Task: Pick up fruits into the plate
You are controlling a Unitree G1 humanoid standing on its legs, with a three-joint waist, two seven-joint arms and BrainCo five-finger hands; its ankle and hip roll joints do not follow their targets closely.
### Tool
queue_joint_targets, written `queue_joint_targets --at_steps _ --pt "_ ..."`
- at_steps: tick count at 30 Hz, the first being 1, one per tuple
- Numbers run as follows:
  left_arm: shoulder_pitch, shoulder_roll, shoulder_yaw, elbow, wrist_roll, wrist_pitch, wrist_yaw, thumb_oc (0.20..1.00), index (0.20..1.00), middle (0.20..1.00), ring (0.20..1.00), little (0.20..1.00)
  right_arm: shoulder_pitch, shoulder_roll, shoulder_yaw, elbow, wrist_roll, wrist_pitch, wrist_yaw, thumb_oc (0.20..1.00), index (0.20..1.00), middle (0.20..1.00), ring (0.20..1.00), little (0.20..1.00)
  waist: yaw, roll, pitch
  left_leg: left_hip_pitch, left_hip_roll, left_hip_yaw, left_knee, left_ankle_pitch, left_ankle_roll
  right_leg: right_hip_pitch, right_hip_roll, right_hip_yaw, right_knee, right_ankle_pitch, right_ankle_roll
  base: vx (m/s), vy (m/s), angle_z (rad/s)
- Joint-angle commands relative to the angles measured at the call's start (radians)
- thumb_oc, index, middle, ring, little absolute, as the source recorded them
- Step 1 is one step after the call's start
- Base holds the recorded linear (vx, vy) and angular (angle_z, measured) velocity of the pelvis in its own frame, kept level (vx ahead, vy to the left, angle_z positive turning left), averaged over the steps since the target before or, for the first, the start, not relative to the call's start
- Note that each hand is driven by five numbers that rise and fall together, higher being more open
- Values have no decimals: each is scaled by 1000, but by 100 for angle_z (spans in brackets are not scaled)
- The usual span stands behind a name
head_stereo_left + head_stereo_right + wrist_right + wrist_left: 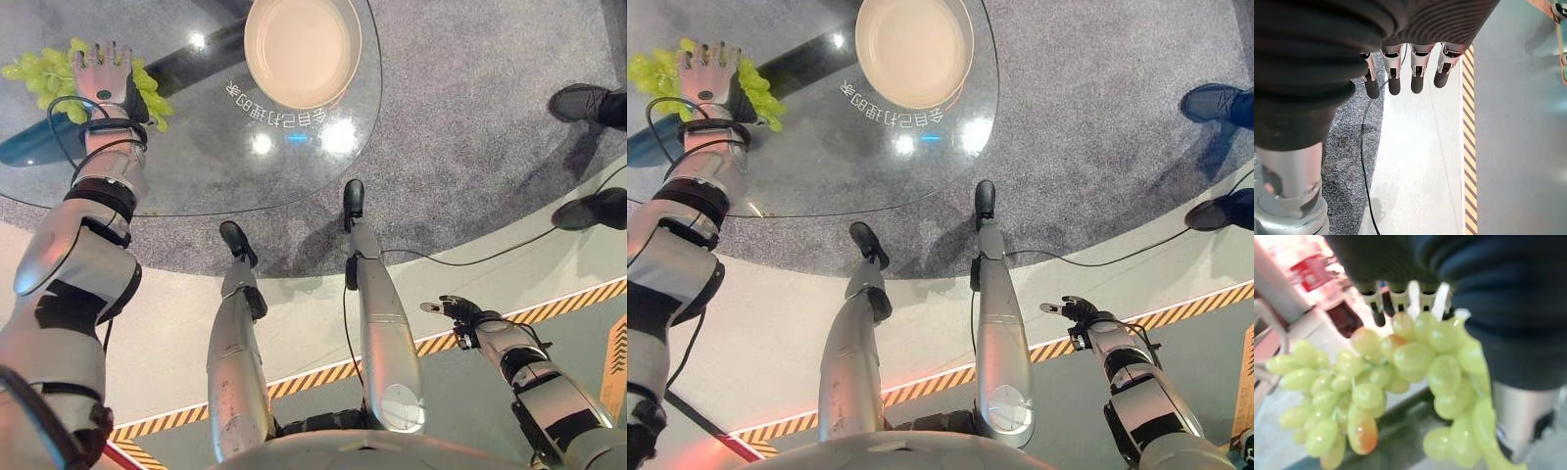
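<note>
On the glass table (196, 166), the left hand (103, 73) lies over the grapes (39, 73); its grip is unclear. Picking up seems underway. Next comes carrying them to the plate (302, 49).

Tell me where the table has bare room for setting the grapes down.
The plate is bare inside. Bare glass table lies between the plate and the near rim. The far left corner is crowded: the left hand sits on the grapes. The right hand hangs off the table.

Left robot hand (103, 78) outstretched (right robot hand (458, 315) low, relaxed)
</note>
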Motion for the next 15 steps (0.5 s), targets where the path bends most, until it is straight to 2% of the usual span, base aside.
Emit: queue_joint_targets --at_steps 1,6,11,15 --pt "3 91 -6 47 114 41 -81 1000 1000 1000 1000 1000 76 -72 -6 -28 20 -8 -19 1000 1000 1000 1000 1000 -24 29 4 -71 -103 -28 124 -140 22 14 93 11 69 -127 7 11 40 -1" --pt "22 117 -36 33 196 54 -120 1000 1000 1000 1000 1000 83 -91 -16 -47 22 -16 -25 1000 1000 1000 1000 1000 -25 39 4 -83 -104 -25 130 -140 20 4 88 12 64 -122 10 9 15 -2" --pt "39 146 -66 9 359 57 -155 1000 1000 1000 1000 1000 93 -106 -20 -72 26 -17 -21 1000 1000 1000 1000 1000 -21 47 4 -96 -107 -29 139 -141 20 -8 84 10 66 -119 9 13 -3 -6" --pt "53 157 -78 -18 403 65 -152 1000 1000 1000 1000 1000 99 -107 -20 -86 25 -10 -25 1000 1000 1000 1000 1000 -18 53 4 -99 -111 -34 148 -146 21 -9 82 10 74 -123 8 0 0 0"
